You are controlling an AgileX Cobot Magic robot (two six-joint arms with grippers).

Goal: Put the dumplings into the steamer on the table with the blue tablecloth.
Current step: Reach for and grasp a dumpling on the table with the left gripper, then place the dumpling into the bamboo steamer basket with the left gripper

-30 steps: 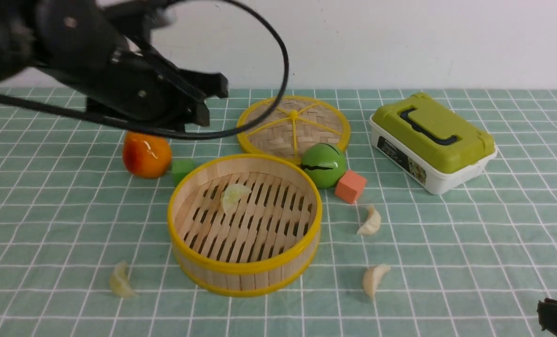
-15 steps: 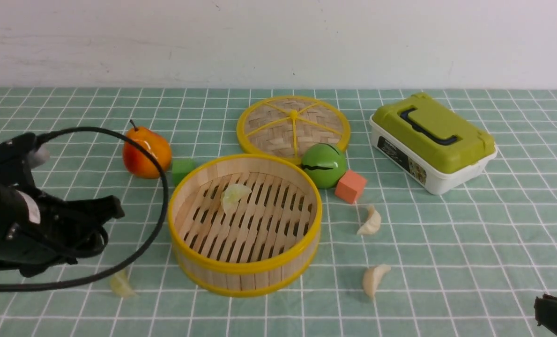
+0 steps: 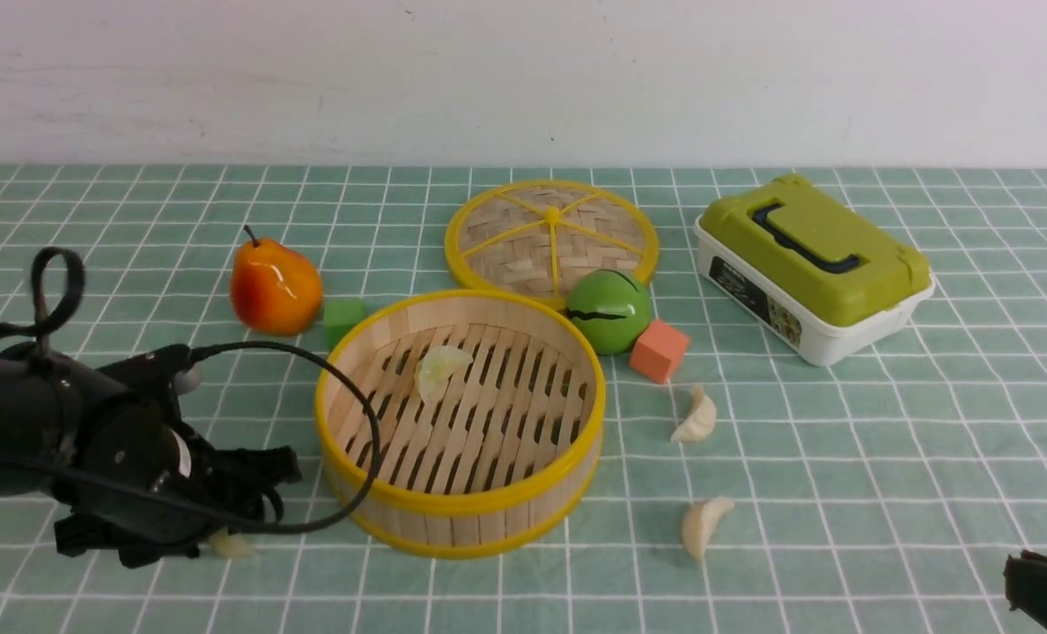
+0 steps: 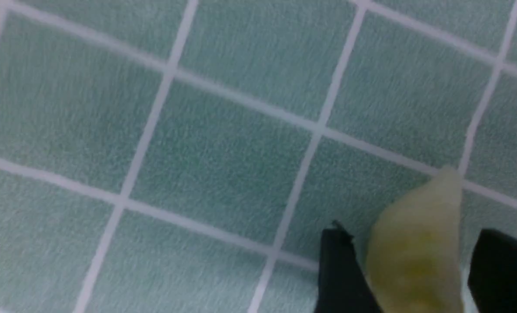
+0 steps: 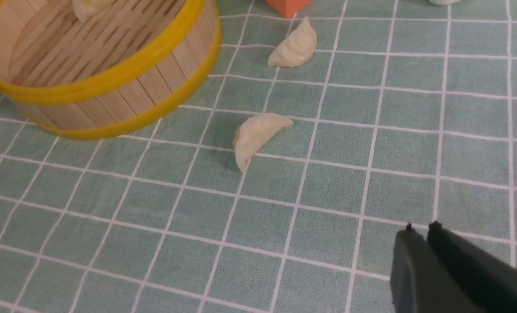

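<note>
Since the left gripper (image 4: 417,282) has dropped beside the round bamboo steamer (image 3: 461,509), jaws spread astride a pale yellow-green pleated dumpling (image 4: 419,230) near the front edge of the teal-clothed table (image 3: 92,220), we expect a grasp; right gripper (image 5: 428,237) closed.

Pear (image 3: 275,295), green cube (image 3: 343,319), lid (image 3: 523,242), green ball (image 3: 609,311), orange cube (image 3: 659,350), box (image 3: 812,264)

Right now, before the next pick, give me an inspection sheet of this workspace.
Surface: teal checked tablecloth, flat.
Job's things: steamer upright, one yellow-green dumpling inside; two off-white dumplings on cloth to its right; second yellow-green dumpling on cloth to its left.
Clutter: pear, green cube, woven lid, green ball, orange cube, green-lidded box.
Grippers: left gripper open, fingers either side of the second dumpling; right gripper shut, empty.
Cables: black cable looping past the steamer.
Surroundings: white wall.
</note>
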